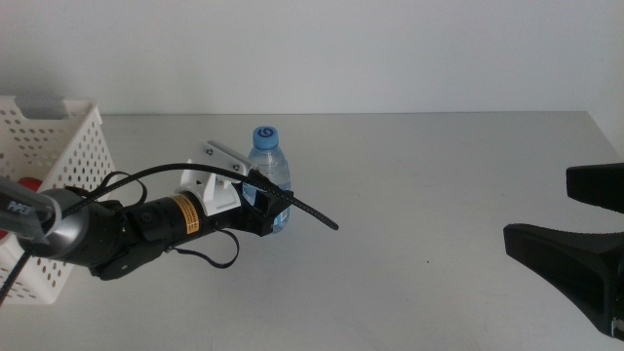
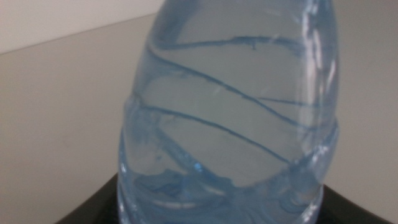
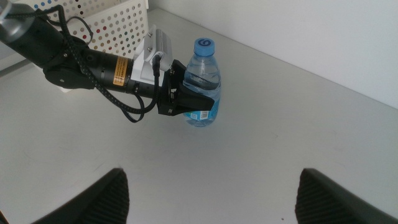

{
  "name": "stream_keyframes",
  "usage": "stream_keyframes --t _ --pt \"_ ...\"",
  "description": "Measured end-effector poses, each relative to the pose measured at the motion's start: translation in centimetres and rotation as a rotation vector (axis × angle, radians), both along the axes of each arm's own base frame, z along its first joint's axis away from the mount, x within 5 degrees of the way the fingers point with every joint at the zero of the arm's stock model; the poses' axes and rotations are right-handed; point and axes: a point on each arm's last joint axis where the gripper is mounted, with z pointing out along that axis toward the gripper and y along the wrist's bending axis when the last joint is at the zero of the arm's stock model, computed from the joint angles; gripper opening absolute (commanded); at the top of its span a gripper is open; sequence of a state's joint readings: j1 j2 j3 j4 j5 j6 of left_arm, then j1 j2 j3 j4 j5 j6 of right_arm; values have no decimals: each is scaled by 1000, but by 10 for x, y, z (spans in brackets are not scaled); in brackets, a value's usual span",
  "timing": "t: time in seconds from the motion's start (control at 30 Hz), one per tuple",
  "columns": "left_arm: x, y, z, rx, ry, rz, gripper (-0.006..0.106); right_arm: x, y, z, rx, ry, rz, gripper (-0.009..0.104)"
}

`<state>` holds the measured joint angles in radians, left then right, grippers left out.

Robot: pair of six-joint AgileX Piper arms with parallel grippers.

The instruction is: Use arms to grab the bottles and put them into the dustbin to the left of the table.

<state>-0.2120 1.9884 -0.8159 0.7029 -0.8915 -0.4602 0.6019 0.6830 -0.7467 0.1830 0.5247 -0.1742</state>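
While the table carries only one container in view, the entries run as follows. Dustbin: white perforated basket at nine o'clock of the table, something red showing low inside it. Left gripper: reaching in from nine o'clock, jaws set around the lower body of the water bottle; whether they already press it cannot be told. Right gripper: waiting at four o'clock, jaws spread wide, empty. Water bottle: upright, just left of table centre, blue cap, clear ribbed wall. Judged light, thin-walled, yielding and smooth; best taken at the labelled waist, firmly but without crushing.
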Motion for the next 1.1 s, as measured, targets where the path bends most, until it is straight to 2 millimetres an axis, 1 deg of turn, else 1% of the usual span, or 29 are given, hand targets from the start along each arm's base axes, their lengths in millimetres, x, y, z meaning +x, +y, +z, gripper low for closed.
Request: stream_keyframes --t 0.1,0.2,0.37,0.5,0.6,0.7,0.87,1.0,1.1 --pt "-6 0 17 96 13 18 4 0 0 0 0 0 0 72" --pt "-12 3 48 152 -6 67 6 0 0 0 0 0 0 72" --pt "-27 8 101 138 0 176 6 0 0 0 0 0 0 72" --pt "-38 8 137 169 -31 227 6 0 0 0 0 0 0 72" --pt "-47 10 160 170 -48 272 6 0 0 0 0 0 0 72" --pt "-58 15 177 148 -24 339 6 0 0 0 0 0 0 72" --pt "-79 22 192 153 32 439 6 0 0 0 0 0 0 72" --pt "-96 21 200 194 71 479 6 0 0 0 0 0 0 72" --pt "-104 16 208 247 125 503 6 0 0 0 0 0 0 72"
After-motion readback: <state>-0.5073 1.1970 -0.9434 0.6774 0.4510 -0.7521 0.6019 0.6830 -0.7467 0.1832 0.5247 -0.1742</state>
